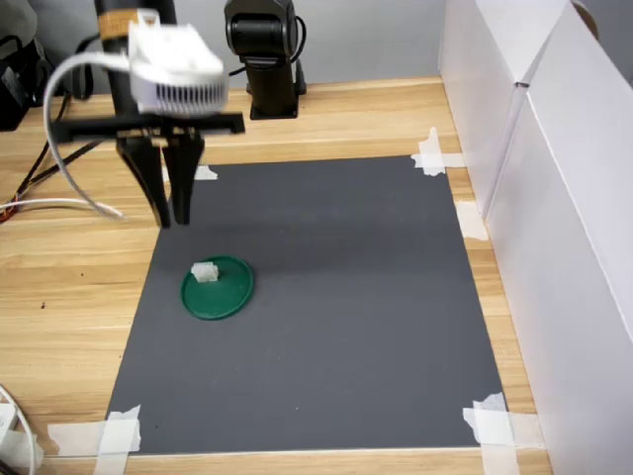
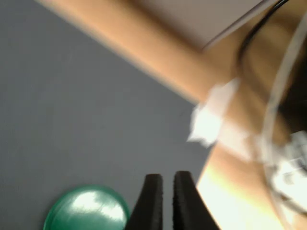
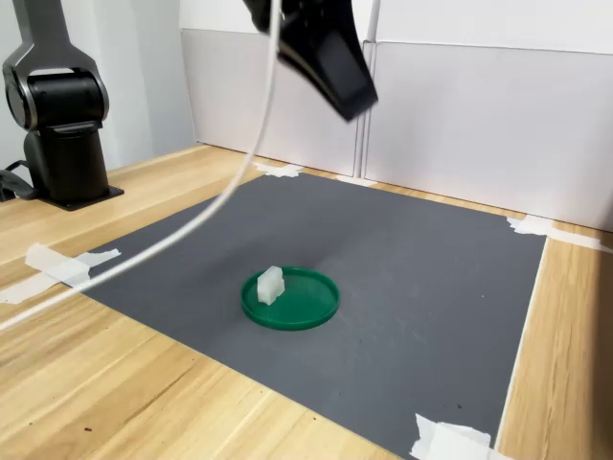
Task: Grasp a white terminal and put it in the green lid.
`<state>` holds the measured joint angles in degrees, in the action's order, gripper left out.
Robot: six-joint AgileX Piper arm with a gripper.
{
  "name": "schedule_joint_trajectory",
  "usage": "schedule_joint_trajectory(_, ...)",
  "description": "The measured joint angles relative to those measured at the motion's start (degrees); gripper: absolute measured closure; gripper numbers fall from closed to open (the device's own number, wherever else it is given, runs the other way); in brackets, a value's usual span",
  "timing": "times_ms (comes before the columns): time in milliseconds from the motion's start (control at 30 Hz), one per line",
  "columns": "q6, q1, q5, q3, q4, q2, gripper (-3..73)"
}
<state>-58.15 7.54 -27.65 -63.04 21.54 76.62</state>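
white terminal (image 1: pixel 205 272) already sits inside the green lid (image 1: pixel 223 297) near its rim, gripper (image 1: pixel 173 220) hangs above with fingers nearly closed and empty; risk: dangling cable (image 3: pixel 192 225) sweeping low could knock it out.

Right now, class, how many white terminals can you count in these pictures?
1. The white terminal sits in the green lid, at its edge, in both exterior views. No others show on the grey mat.

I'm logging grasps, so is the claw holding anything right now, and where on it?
Nothing. The claw hangs above the mat, nearly closed with nothing between its fingers; the white terminal already sits in the green lid.
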Motion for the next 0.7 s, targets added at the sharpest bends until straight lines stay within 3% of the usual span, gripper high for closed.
schedule_joint_trajectory(200, 4.7, 0.0, 5.3, 7.1, 1.0, -16.6, 70.9)
schedule_joint_trajectory(400, 24.0, 0.0, 10.7, 16.0, 1.3, -31.3, 71.0)
schedule_joint_trajectory(533, 35.4, 0.0, 13.1, 23.2, -0.4, -38.6, 71.0)
schedule_joint_trajectory(700, 39.8, 0.0, 14.0, 33.5, -2.8, -46.3, 71.0)
